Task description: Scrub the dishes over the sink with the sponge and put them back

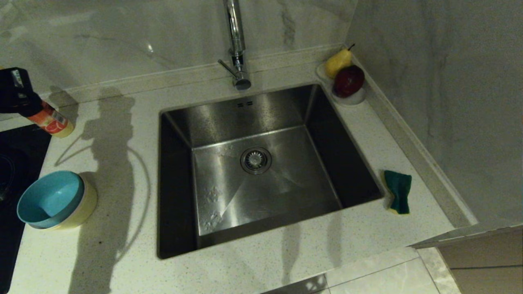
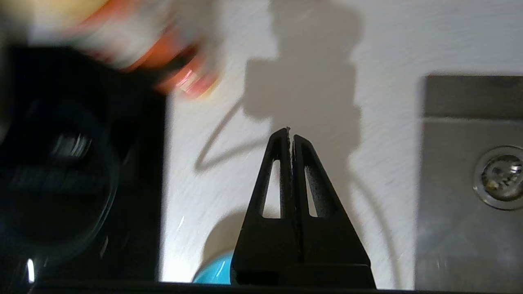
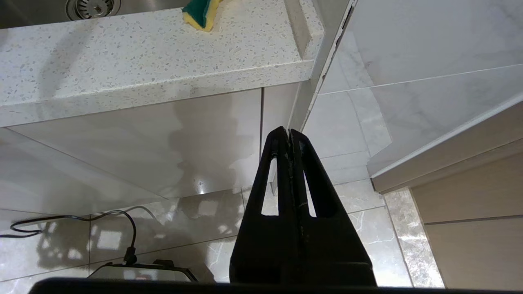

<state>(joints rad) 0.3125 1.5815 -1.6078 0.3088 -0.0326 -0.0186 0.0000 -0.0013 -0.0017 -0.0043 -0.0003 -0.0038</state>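
The left claw (image 2: 289,132) is shut tight on nothing, up over bare counter (image 2: 327,61) between the stove (image 2: 81,183) and the sink (image 1: 261,163). The bowls (image 1: 53,200) sit stacked by the stove edge. The sponge (image 1: 398,190) lies by the sink's right rim. The right claw (image 3: 289,132) is shut too, out in front of the counter edge.

A pale speckled bench (image 1: 122,261) runs beneath marble-veined walls (image 1: 441,102) at the far side and right. A chrome tap (image 1: 237,45) rises at the far edge, a black hob (image 1: 16,155) lies left. Glossy marble floor tiles (image 3: 184,228) reflect light below beige cabinets (image 3: 470,212).
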